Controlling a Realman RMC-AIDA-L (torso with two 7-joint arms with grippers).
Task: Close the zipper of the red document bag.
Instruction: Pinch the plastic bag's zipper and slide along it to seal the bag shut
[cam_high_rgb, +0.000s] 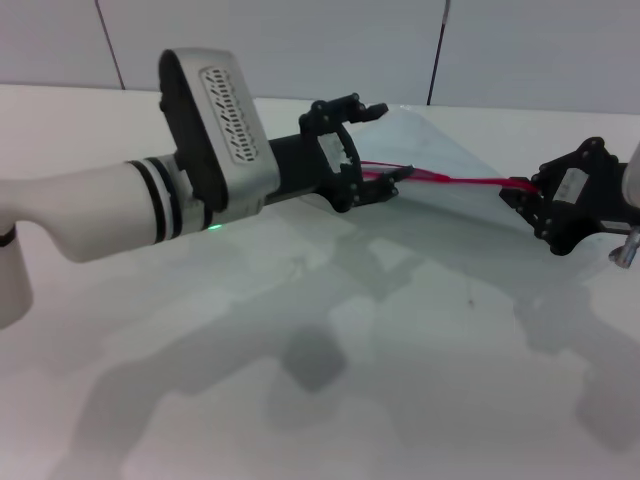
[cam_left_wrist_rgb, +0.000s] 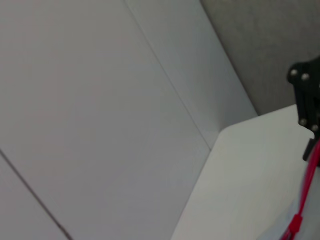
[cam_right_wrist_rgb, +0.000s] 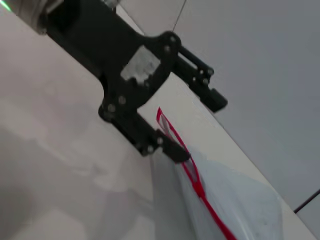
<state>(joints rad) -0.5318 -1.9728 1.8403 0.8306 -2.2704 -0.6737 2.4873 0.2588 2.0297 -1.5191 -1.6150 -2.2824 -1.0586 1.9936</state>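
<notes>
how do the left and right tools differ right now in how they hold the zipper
The left tool is open, with one finger at the zipper and the other lifted clear. The right tool sits at the zipper's far end, where the strip vanishes among its fingers. Both are black and meet the same red edge of the red document bag.

You had a white desk (cam_high_rgb: 330, 400) carrying soft grey shadows, and behind it a pale panelled wall (cam_high_rgb: 300, 45) split by thin dark vertical seams (cam_high_rgb: 436, 50).
</notes>
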